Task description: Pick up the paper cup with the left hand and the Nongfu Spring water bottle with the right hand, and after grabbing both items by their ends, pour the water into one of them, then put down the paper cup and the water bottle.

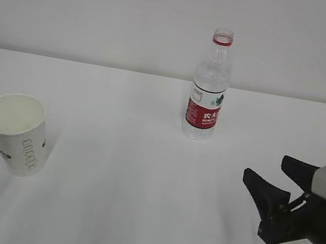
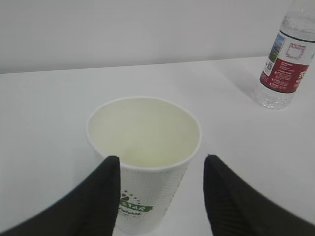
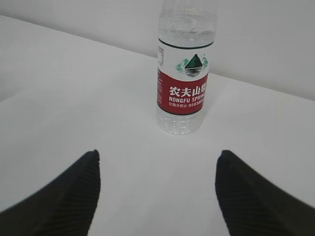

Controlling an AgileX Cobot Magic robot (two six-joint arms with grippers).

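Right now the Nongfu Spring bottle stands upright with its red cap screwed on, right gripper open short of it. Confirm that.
Not quite: the Nongfu Spring bottle has no cap, only a red neck ring around an open mouth, as the exterior view shows. It does stand upright, and the right gripper is open short of it.

White table [image 1: 132, 154]: paper cup [image 1: 18, 134], water bottle [image 1: 208, 92]

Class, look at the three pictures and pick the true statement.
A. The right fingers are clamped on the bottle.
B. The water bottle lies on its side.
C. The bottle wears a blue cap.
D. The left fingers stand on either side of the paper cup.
D: in the left wrist view the left gripper has one of its fingers on each side of the upright paper cup; whether they touch it is unclear.
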